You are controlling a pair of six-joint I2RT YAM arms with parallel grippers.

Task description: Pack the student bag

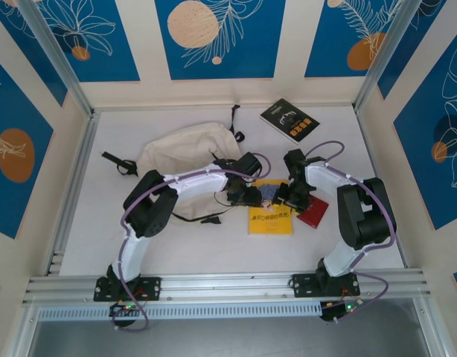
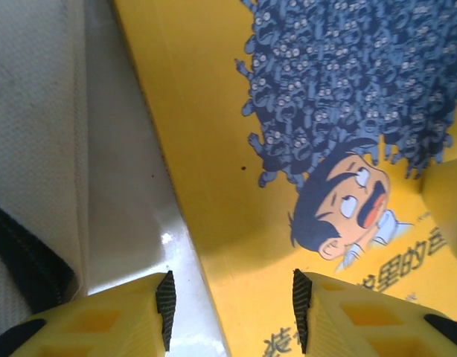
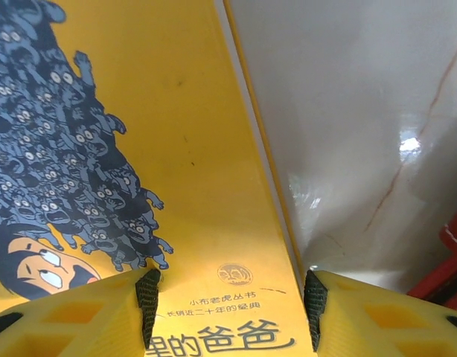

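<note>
**Both arms at the yellow book, bag lies behind**

Count on the white counter (image 1: 176, 245): 1 bag, 2 books, 1 red item, 2 arms.

The soft cream canvas backpack w/ black straps (image 1: 180, 149) lies slumped flat at the back-left of the counter, behind the left arm. Its straps trail out to the left, the back and the front. In the left wrist view its weave and a black edge band sit just beside the book's left edge, w/ a strip of bare counter between.

The flat yellow book w/ a cartoon face and a crowd of blue figures on its cover (image 1: 271, 212) lies centre-front, between the 2 arms.

The left fingers (image 1: 248, 198) stand apart, not clamped. They straddle the book's left edge: 1 yellow finger is over the counter, the other over the cover.

The right fingers (image 1: 293, 196) also stand apart and straddle the book's right edge the same way, 1 finger on each side. Whether any pad touches the cover, can't tell.

The small flat red item (image 1: 313, 213) lies just right of the yellow book, near the right fingers.

The black book w/ pale print on its cover (image 1: 290, 121) lies at the back-right, well apart from the rest.
</note>
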